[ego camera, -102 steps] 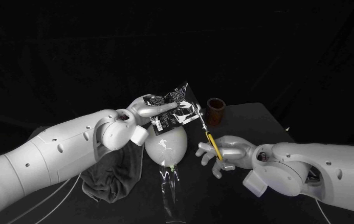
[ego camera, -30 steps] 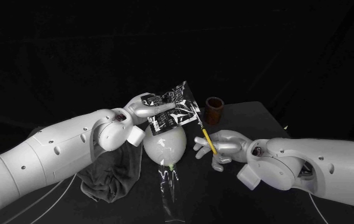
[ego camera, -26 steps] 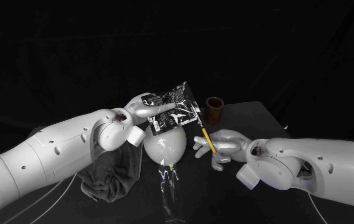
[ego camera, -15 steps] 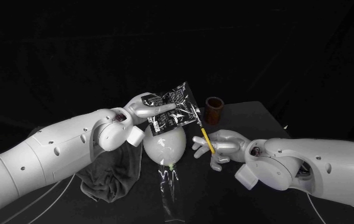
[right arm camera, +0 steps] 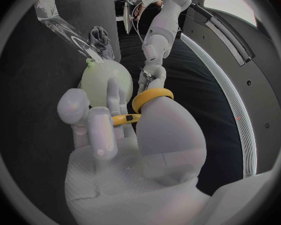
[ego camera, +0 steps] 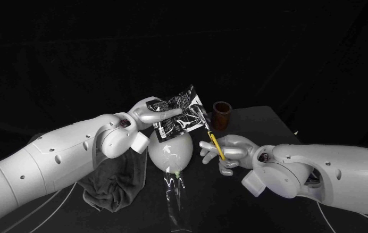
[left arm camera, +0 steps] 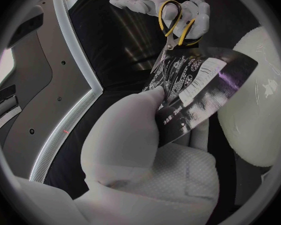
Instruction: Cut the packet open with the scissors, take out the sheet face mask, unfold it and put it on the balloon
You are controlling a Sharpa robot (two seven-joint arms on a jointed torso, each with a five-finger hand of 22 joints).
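**Yellow-handled scissors meet printed black foil packet**

The left robot hand pinches the packet upright, just above the pale round balloon. The right robot hand grips the scissors, blades at the packet's side edge.

Head looks down; both wrist views share scissors.

table with balloon stand, cup, cloth

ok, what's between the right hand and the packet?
The scissors: yellow handles in the right hand, blades up at the edge of the packet, seen in the head view.
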